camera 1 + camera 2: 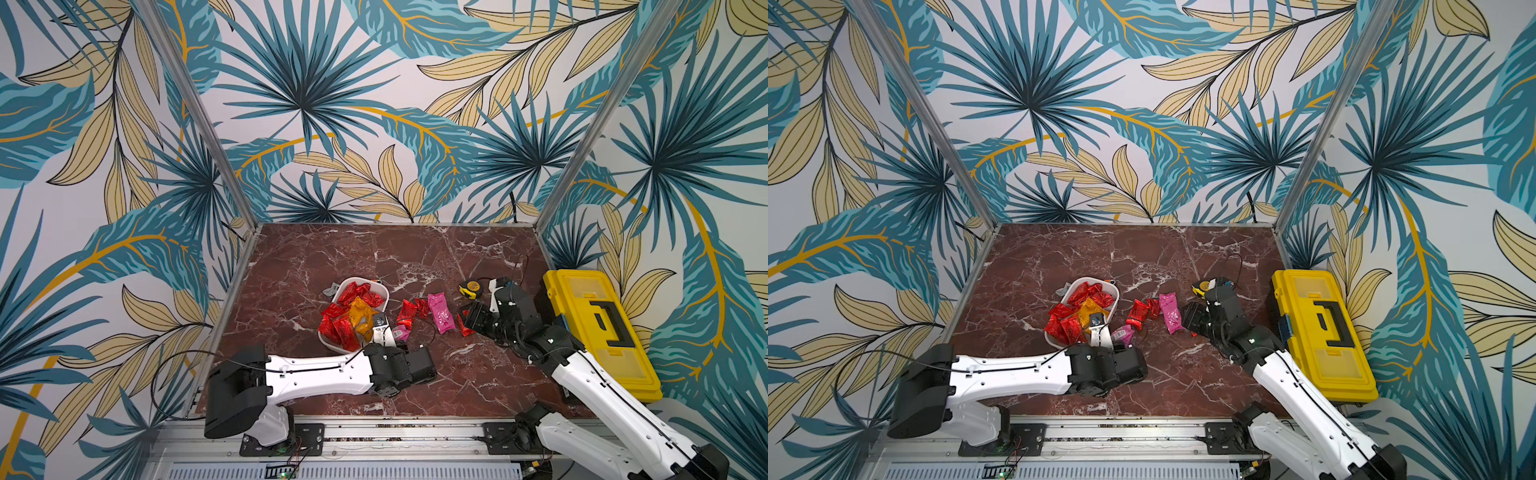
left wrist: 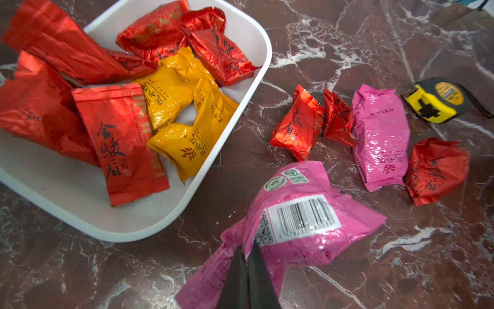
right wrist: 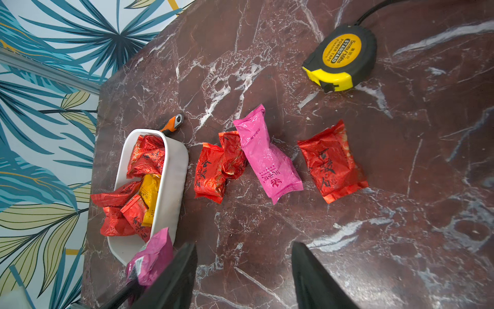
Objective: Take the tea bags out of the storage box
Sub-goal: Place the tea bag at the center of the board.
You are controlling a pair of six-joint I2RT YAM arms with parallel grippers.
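Left hand: jaws together, clamped on the corner of a pink tea bag, barcode side up.
Right hand: jaws apart, nothing between them, over bare worktop.
Storage box: left of the worktop's centre. Red and orange-yellow tea bags are heaped inside, and the held bag sits just outside its near end, at 4 o'clock.
Loose tea bags: a row at the box's 3 o'clock — two red ones touching, a second pink sachet, then a lone red sachet set apart.
Tape measure: at 2 o'clock of the second pink sachet, apart from it.
Toolbox: yellow — at the worktop's 3 o'clock edge.
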